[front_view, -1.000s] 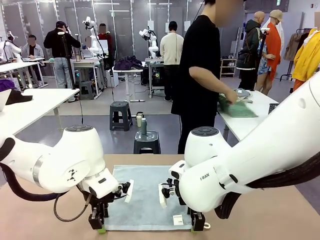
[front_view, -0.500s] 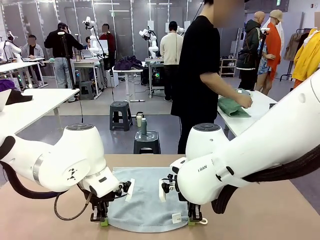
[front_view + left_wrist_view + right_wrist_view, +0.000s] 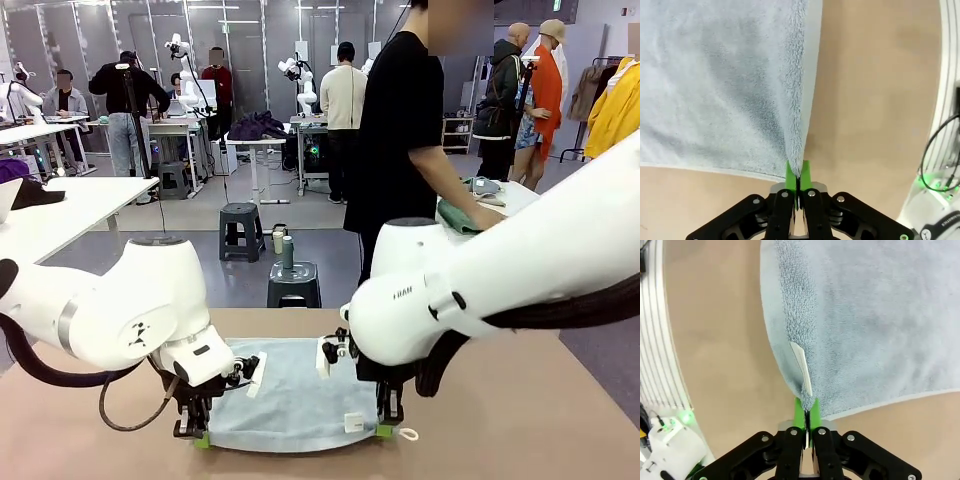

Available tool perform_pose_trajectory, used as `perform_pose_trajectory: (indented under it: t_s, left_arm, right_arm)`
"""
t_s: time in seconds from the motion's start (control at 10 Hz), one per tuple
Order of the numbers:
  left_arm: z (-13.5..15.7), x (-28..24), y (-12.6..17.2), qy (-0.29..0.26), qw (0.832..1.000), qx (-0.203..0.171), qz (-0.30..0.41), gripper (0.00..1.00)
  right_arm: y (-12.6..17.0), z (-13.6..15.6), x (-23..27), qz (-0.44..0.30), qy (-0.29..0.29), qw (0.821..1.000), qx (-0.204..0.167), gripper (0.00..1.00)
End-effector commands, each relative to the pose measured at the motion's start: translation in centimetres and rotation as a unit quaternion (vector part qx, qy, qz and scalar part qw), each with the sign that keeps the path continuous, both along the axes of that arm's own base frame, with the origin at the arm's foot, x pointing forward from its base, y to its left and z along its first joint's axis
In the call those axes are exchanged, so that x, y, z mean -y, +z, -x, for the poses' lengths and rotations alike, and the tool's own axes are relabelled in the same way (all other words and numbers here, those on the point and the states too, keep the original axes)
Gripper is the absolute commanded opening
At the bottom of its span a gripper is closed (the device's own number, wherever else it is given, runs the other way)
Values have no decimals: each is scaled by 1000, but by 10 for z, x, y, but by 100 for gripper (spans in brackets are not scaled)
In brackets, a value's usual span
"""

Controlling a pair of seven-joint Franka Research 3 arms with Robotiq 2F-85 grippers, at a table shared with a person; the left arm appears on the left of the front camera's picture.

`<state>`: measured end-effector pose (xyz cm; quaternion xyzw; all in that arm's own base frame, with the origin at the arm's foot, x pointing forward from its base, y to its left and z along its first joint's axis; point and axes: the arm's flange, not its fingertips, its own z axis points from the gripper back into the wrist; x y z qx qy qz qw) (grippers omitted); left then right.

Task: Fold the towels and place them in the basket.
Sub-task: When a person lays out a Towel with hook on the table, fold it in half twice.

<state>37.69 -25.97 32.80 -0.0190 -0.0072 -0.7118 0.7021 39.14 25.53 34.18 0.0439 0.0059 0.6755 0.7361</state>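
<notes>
Pinching the pale blue-grey towel (image 3: 725, 85), the L gripper (image 3: 798, 172) has its green pads (image 3: 791, 170) pressed together on a raised ridge of terry, right at the hem. In the L wrist view the ridge runs from the pads up to 12 o'clock, w/ the rest of the cloth spread toward 10 o'clock and bare table (image 3: 865, 100) at 2 o'clock.

R gripper (image 3: 806, 410) is likewise closed on the towel (image 3: 880, 315), pads nipping the hem just short of the white label (image 3: 801, 365), which rises beyond the pads toward 12 o'clock. Cloth spreads toward 1-2 o'clock; tan table at 9-10 o'clock.

Front view: L gripper (image 3: 200, 437) sits at the towel's (image 3: 290, 390) 7 o'clock corner, R gripper (image 3: 385, 428) at its 5 o'clock corner, both low on the near edge. Towel is spread betw. the two arms, near edge lifted off the table. Label (image 3: 353, 423) shows just beside the R gripper at its 9 o'clock; corner loop (image 3: 408, 434) at its 3 o'clock.

Beyond the table, at 1 o'clock, a person (image 3: 410, 130) in black has a hand on a green cloth (image 3: 458, 215) on a side table (image 3: 520, 195).
</notes>
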Motion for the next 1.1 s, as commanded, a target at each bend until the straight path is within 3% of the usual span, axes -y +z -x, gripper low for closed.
perform_pose_trajectory:
  t_s: [0.0,0.6,0.7,0.8,1.0]
  left_arm:
    - [-3,-1,18,-7,1000,-17,10,0]
    - [-1,1,9,0,1000,-3,-1,0]
    - [-1,0,11,-1,1000,-9,3,4]
    - [-21,10,34,-5,1000,-2,3,4]
    - [-76,30,52,18,999,-42,-6,4]
  right_arm:
    - [11,-6,3,-9,-18,1000,-18,0]
    - [12,-5,2,-3,-10,1000,-14,0]
    - [11,-5,3,-2,-10,1000,-17,4]
    - [28,-23,-1,-1,-29,999,-14,4]
    - [36,-67,-9,5,-41,998,-47,4]
